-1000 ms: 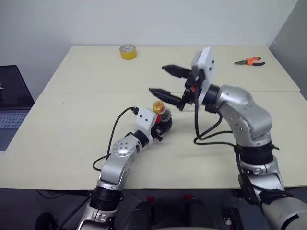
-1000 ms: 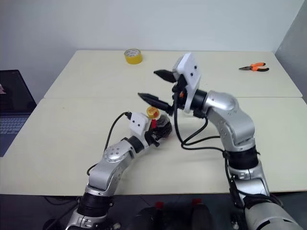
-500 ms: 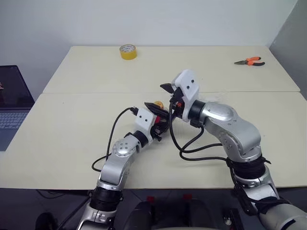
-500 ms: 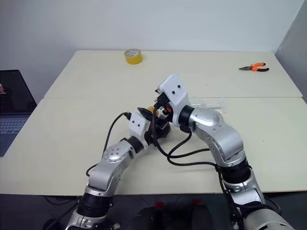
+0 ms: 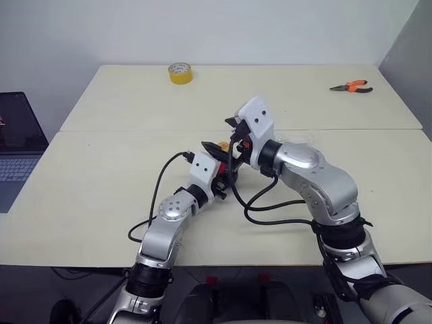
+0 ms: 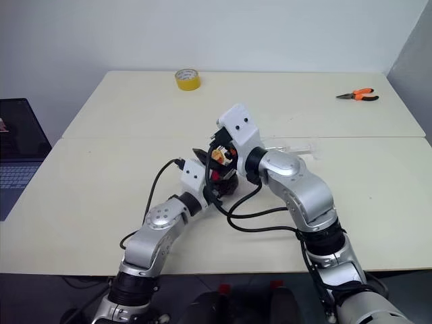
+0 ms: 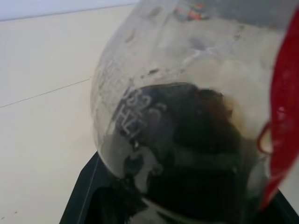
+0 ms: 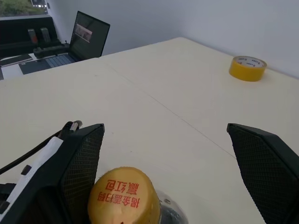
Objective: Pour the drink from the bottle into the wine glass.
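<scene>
My left gripper (image 5: pixel 225 178) is shut on the bottle (image 7: pixel 177 116), a squat clear one held upright just above the table. The dark drink (image 7: pixel 187 158) fills its lower half beside a red label strip (image 7: pixel 281 116). Its yellow cap (image 8: pixel 124 196) sits between the spread fingers (image 8: pixel 79 163) of my right gripper (image 5: pixel 223 135), which is open and hangs level over the bottle's top; the cap lies close to one finger. Whether that finger touches it I cannot tell. The wine glass (image 6: pixel 293 144) shows partly as a clear shape behind my right forearm.
A yellow tape roll (image 5: pixel 179 72) lies at the far edge of the table (image 5: pixel 101 169). Orange-handled pliers (image 5: pixel 351 86) lie at the far right. A laptop (image 5: pixel 17 145) stands off the table's left side. A seam runs across the tabletop.
My right gripper has swung down and left from above the glass to straddle the bottle's cap, still open. The left gripper and bottle have stayed put.
</scene>
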You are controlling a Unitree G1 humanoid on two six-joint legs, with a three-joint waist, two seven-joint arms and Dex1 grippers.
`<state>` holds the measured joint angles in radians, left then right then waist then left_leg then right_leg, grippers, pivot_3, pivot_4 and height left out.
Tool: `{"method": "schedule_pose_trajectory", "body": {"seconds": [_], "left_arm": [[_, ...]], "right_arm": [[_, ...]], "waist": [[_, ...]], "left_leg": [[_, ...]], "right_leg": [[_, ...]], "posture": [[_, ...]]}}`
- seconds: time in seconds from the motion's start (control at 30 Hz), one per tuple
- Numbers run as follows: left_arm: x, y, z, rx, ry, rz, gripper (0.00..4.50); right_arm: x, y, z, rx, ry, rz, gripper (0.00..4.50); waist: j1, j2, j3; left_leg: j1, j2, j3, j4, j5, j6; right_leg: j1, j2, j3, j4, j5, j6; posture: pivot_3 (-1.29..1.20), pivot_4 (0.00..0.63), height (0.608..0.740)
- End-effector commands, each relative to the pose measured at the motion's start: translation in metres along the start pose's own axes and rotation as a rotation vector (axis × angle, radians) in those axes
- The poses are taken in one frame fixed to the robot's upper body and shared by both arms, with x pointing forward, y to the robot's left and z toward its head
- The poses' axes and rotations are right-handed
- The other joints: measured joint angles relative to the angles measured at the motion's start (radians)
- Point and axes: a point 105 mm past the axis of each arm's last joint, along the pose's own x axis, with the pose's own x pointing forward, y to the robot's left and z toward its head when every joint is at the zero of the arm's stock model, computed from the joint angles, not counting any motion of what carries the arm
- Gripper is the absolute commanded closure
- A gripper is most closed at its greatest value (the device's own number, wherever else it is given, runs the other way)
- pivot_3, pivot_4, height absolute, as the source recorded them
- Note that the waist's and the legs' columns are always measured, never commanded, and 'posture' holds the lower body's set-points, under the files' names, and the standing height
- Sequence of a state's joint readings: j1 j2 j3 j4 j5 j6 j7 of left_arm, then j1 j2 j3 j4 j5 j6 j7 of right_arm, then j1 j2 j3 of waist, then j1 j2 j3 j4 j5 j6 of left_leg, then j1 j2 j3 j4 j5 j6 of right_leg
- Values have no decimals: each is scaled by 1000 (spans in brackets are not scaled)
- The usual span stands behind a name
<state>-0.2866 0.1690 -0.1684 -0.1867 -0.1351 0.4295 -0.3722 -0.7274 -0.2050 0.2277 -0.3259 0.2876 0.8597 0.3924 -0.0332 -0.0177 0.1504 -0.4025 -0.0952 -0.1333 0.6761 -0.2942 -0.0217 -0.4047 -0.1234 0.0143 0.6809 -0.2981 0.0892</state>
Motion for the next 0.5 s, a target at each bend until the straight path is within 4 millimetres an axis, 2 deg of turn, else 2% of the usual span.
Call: {"method": "schedule_pose_trajectory", "body": {"seconds": [0.03, 0.17, 0.33, 0.5], "left_arm": [[0, -2, 20, 26, -80, -3, 2321], [-1, 0, 19, 27, -76, 0, 2321], [1, 0, 19, 28, -76, -4, 2321], [2, 1, 19, 33, -77, -6, 2321]], "right_arm": [[-8, -12, 6, -22, -23, -50, 13], [-21, -17, 2, -21, -11, -55, 13], [-27, -16, 4, -17, -20, -47, 13], [-37, -13, 12, 25, -70, 0, 13]], "waist": [[0, 0, 0], [1, 0, 0], [0, 0, 0], [2, 0, 0]], "left_leg": [[0, 0, 0, 0, 0, 0], [0, 0, 0, 0, 0, 0], [0, 0, 0, 0, 0, 0], [0, 0, 0, 0, 0, 0]], "right_leg": [[0, 0, 0, 0, 0, 0], [0, 0, 0, 0, 0, 0], [0, 0, 0, 0, 0, 0], [0, 0, 0, 0, 0, 0]], "posture": [[0, 150, 740], [0, 150, 740], [0, 150, 740], [0, 150, 740]]}}
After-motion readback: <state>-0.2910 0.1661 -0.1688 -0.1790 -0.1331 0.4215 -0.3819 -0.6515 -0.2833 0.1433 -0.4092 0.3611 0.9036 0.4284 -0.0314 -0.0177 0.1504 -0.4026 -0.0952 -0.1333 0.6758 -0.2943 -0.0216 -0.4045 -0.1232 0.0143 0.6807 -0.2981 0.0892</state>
